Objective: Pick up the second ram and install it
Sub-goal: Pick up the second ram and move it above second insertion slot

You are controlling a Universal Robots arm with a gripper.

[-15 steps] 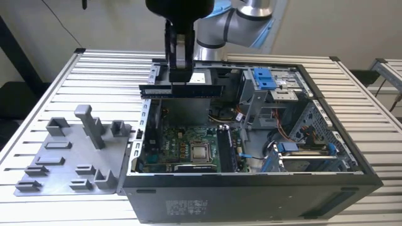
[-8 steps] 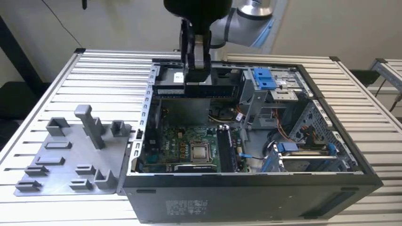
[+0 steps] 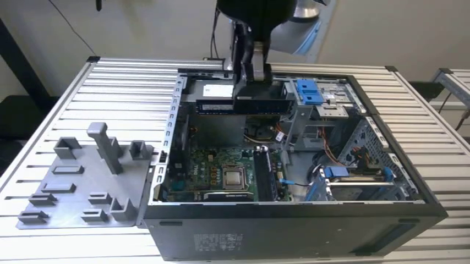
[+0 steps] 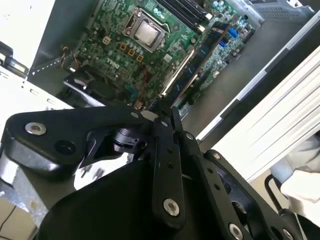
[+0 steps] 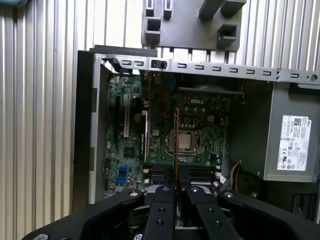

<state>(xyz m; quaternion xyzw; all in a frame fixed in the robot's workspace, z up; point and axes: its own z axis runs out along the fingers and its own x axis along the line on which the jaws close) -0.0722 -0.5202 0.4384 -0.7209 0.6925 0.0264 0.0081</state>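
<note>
Dark green-black second ram [image 3: 278, 106], long thin flat stick w/ white sticker [image 3: 215, 104] nr one end; clamped in closed tool [image 3: 253, 94], held level above open PC case [image 3: 294, 231], apart from motherboard [image 3: 220, 170] below.

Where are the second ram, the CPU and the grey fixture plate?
second ram [image 3: 218, 105]: exterior view, on its end with the white sticker.
CPU [image 3: 235, 177]: exterior view, on the middle of its metal lid.
grey fixture plate [image 3: 87, 179]: exterior view, on a bare part of its flat base.
</note>
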